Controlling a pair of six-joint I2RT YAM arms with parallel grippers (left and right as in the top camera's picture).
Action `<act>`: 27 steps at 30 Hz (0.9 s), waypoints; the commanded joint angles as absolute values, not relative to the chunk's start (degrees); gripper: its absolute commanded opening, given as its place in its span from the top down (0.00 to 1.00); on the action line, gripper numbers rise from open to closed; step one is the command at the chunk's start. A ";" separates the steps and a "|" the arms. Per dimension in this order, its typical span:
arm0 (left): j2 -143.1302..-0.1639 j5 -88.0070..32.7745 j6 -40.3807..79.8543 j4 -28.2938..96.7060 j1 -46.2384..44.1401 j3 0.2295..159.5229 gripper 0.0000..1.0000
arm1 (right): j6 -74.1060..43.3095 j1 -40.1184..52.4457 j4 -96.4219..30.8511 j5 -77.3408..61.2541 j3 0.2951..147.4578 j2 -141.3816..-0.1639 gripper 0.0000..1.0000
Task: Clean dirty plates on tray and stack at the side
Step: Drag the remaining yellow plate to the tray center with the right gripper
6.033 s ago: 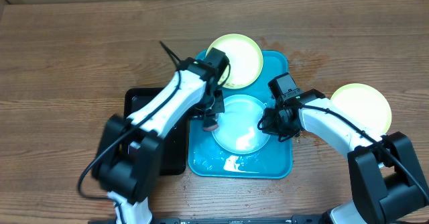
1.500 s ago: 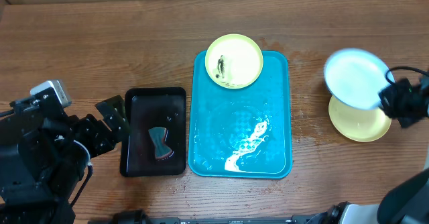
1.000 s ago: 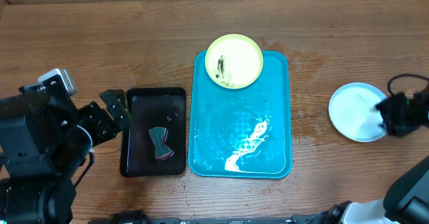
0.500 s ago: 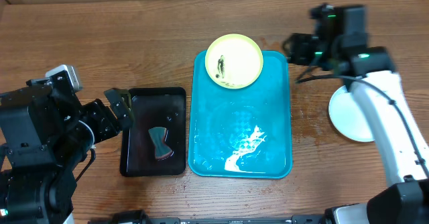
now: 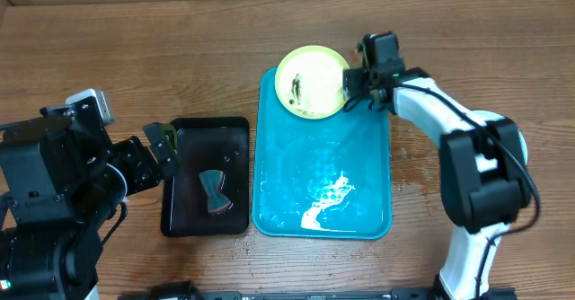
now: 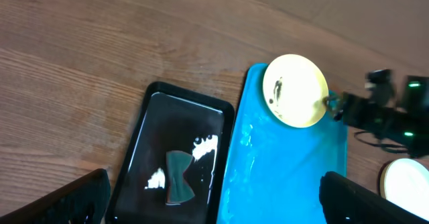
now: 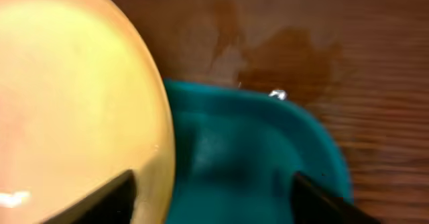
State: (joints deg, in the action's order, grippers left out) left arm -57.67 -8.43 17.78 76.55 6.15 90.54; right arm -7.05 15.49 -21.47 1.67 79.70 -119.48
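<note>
One dirty plate (image 5: 313,82), pale yellow-green with a dark smear, rests on the far left corner of the turquoise tray (image 5: 323,210). My right gripper (image 5: 352,84) is open at the plate's right edge. In the right wrist view one finger hangs over the plate (image 7: 74,103), the other over the tray (image 7: 255,163), and the rim lies between them, ungripped. My left gripper (image 5: 160,152) stands wide open and holds nothing, just left of the black tray (image 5: 184,138). The left wrist view shows the plate (image 6: 295,90) and the tray (image 6: 288,170).
A dark sponge (image 5: 213,192) lies in the black tray. Stacked plates (image 6: 404,178) sit on the table right of the turquoise tray, partly under my right arm in the overhead view. The turquoise tray's floor is wet, and damp stains mark the wood beside it.
My right gripper let go of the light blue plate on the stack at the right, swung left to the yellow-green plate's edge and opened wider. The left arm rose high and moved left.
</note>
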 commanded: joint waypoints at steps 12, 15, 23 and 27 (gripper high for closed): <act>-57.87 -9.04 16.62 76.58 6.39 91.15 0.00 | -13.82 14.37 -30.26 -5.69 80.86 -108.16 0.96; -58.24 -9.06 16.60 77.01 6.39 91.15 0.00 | -13.98 14.28 -36.14 -5.65 80.86 -100.60 0.96; -61.82 -9.08 16.62 82.30 6.39 91.11 0.00 | -20.23 14.83 -61.19 -5.67 80.77 -87.96 0.96; -64.42 -12.21 16.23 85.23 6.39 91.11 0.00 | -27.42 17.45 -67.13 -5.67 76.51 -88.07 0.96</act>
